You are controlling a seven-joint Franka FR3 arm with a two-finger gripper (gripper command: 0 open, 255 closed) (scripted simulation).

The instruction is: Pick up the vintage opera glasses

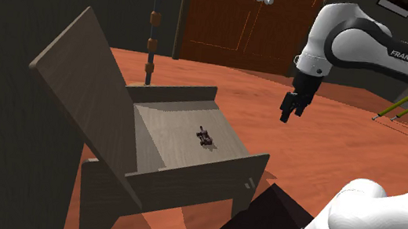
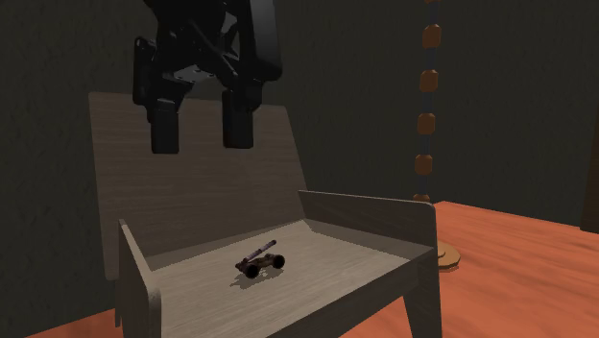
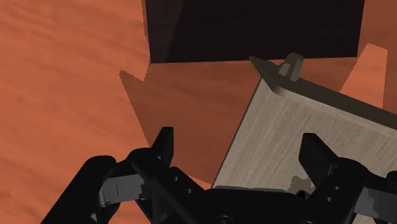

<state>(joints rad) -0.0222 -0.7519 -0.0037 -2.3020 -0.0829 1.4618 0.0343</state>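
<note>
The opera glasses (image 1: 205, 138) are a small dark object lying on the seat of a grey wooden chair (image 1: 162, 132). In the second exterior view the opera glasses (image 2: 261, 260) show two dark barrels and a thin handle, resting mid-seat. My black gripper (image 1: 291, 110) hangs open in the air, off the chair's side toward the shoulder view's right and well above seat height. From the second exterior view the gripper (image 2: 199, 126) is high above the glasses, fingers apart with nothing between them. The wrist view has the open fingers (image 3: 162, 144) over the chair seat's corner (image 3: 299, 140) and the orange floor.
The chair has a tall slanted back (image 1: 88, 81) and raised side rails (image 2: 370, 216). A dark wooden door (image 1: 245, 20) stands behind. A post of brown beads (image 2: 429, 106) rises beside the chair. The black stand (image 1: 253, 226) sits at lower right. Orange floor surrounds everything.
</note>
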